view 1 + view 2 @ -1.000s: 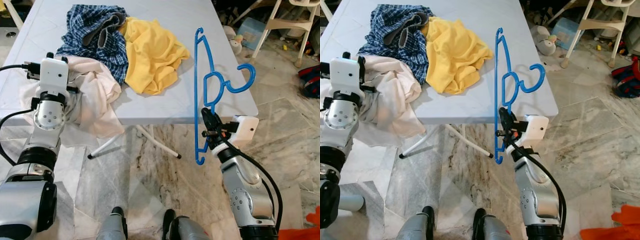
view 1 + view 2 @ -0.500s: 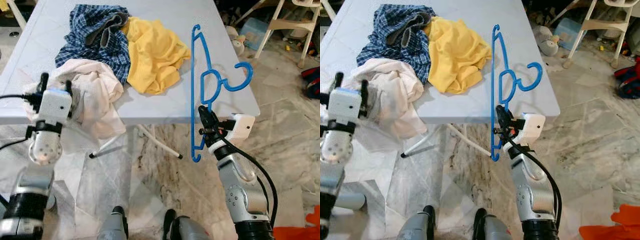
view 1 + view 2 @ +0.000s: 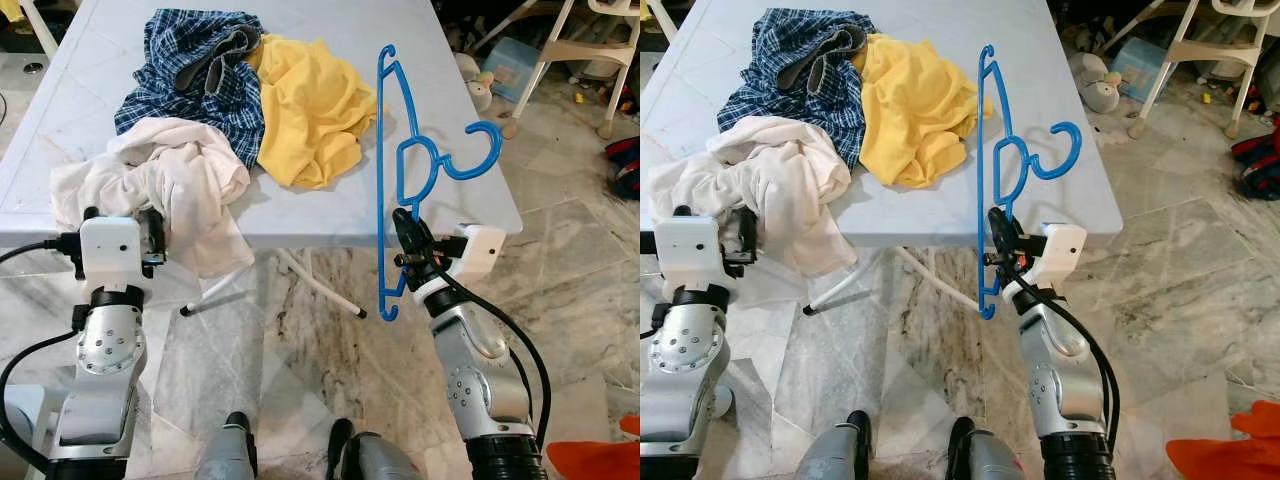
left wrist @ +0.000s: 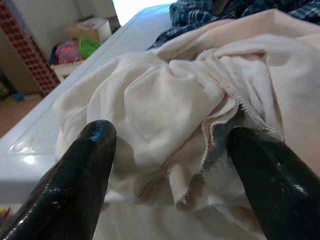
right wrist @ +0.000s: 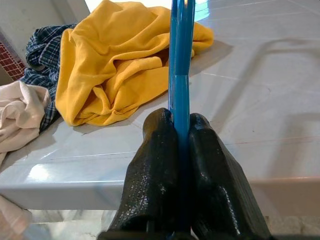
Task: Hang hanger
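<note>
Up front in the left eye view, the right gripper is clenched on a blue hanger, held upright at the near edge of the table, its hook pointing right over the tabletop. On the table lie a plaid shirt, a yellow shirt touching it, and a cream cloth that droops over the near edge. The left gripper sits just above that edge, beside the cream cloth.

From the right eye view, a white chair stands on the marble floor beyond the table's right side.

Through the left wrist view, the two fingers stand wide apart, released, with the cream cloth close in front of them.

Along the right wrist view, the fingers press together on the hanger's blue bar, which rises before the yellow shirt.
</note>
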### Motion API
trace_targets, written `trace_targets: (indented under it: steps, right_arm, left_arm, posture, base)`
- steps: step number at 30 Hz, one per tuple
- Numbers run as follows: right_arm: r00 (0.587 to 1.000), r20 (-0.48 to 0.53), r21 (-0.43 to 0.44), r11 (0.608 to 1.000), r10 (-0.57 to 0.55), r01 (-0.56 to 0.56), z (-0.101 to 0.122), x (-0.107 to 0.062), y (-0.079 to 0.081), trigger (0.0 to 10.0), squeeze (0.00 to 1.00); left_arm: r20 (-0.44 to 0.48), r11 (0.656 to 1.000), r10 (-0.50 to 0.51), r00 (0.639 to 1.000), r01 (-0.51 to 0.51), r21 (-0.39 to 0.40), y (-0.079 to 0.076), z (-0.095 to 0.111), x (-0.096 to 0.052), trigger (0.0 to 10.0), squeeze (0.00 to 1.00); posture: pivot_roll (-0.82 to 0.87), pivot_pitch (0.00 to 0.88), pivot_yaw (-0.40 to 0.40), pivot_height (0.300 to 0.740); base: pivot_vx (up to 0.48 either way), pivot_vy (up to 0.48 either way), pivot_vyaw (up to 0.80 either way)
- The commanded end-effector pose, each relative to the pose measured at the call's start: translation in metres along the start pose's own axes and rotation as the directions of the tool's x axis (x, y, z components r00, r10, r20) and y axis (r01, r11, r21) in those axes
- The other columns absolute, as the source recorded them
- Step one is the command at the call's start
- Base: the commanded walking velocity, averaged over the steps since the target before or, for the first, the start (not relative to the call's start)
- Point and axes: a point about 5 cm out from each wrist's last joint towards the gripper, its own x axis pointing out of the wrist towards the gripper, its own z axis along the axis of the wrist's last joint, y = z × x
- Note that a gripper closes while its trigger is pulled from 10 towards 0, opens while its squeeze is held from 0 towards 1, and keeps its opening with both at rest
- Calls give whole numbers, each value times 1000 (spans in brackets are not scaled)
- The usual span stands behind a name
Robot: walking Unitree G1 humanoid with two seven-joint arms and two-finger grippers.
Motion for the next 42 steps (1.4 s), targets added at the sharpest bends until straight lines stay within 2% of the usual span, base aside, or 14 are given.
trace_targets:
  steps: [1, 5, 12, 15, 17, 18, 19, 20, 24, 28, 30, 35, 37, 42]
  right_arm:
    - [999, -44, 0, 1000, -17, 17, -9, -4, -4, 10000, 0]
    - [999, -44, 1, 1000, -22, 22, -10, -5, -4, 10000, 0]
    - [999, -42, -3, 1000, -27, 27, -9, -5, -5, 10000, 0]
    - [999, -40, -5, 1000, -30, 30, -8, -5, -7, 10000, 0]
    - [999, -40, -7, 999, -32, 31, -8, -5, -7, 10000, 0]
    - [999, -39, -7, 999, -32, 32, -8, -5, -7, 10000, 0]
    - [999, -38, -7, 999, -32, 32, -8, -5, -6, 10000, 0]
    - [999, -38, -7, 999, -33, 33, -8, -5, -6, 10000, 0]
    - [999, -38, -4, 1000, -29, 29, -8, -4, -4, 10000, 0]
    - [999, -35, -9, 999, -35, 35, -7, -3, -5, 10000, 0]
    - [998, -31, -8, 999, -47, 47, -5, -3, -7, 10000, 0]
    - [998, -29, -5, 998, -56, 56, -5, -3, -6, 10000, 0]
    - [998, -29, -6, 998, -57, 57, -5, -3, -6, 10000, 0]
    - [997, -21, -7, 998, -70, 70, -4, -3, -8, 10000, 0]
  left_arm:
    - [-30, 1000, 16, 999, -17, -10, 2, -2, -3, 10000, 1000]
    - [-75, 1000, 15, 997, -15, -11, 3, -9, -2, 10000, 1000]
    - [-147, 1000, -20, 989, 17, -18, 2, -16, 16, 10000, 1000]
    - [-218, 998, -42, 975, 30, -58, -1, -21, 21, 10000, 1000]
    - [-226, 997, -44, 973, 29, -68, -1, -21, 23, 10000, 1000]
    - [-229, 997, -52, 972, 37, -73, -2, -21, 27, 10000, 627]
    - [-232, 996, -59, 971, 43, -75, -3, -21, 29, 10000, 627]
    - [-243, 996, -71, 967, 54, -75, -5, -22, 32, 10000, 0]
    - [-289, 993, -88, 953, 63, -95, -9, -26, 47, 10000, 0]
    - [-287, 992, -106, 952, 79, -103, -10, -21, 59, 10000, 0]
    - [-271, 989, -129, 954, 104, -104, -12, -15, 73, 10000, 0]
    - [-240, 987, -148, 959, 126, -102, -17, -2, 94, 10000, 0]
    - [-227, 986, -151, 962, 130, -103, -18, 1, 97, 10000, 0]
    - [-121, 988, -120, 985, 107, -111, -16, 30, 115, 10000, 0]
  posture:
    - [209, 270, -84, 740]
    - [206, 269, -80, 740]
    - [190, 265, -80, 740]
    - [189, 265, -81, 740]
    - [185, 263, -80, 740]
    - [184, 262, -80, 740]
    - [184, 261, -81, 740]
    - [183, 261, -81, 740]
    - [171, 256, -85, 740]
    - [157, 255, -86, 740]
    - [152, 258, -86, 740]
    - [140, 261, -83, 740]
    - [138, 261, -82, 740]
    - [127, 262, -78, 740]
  base:
    - [0, 0, 0]
    - [0, 0, 0]
    - [0, 0, 0]
    - [0, 0, 0]
    - [0, 0, 0]
    - [0, 0, 0]
    - [0, 0, 0]
    - [0, 0, 0]
    - [0, 0, 0]
    - [0, 0, 0]
    - [0, 0, 0]
    - [0, 0, 0]
    - [0, 0, 0]
    - [0, 0, 0]
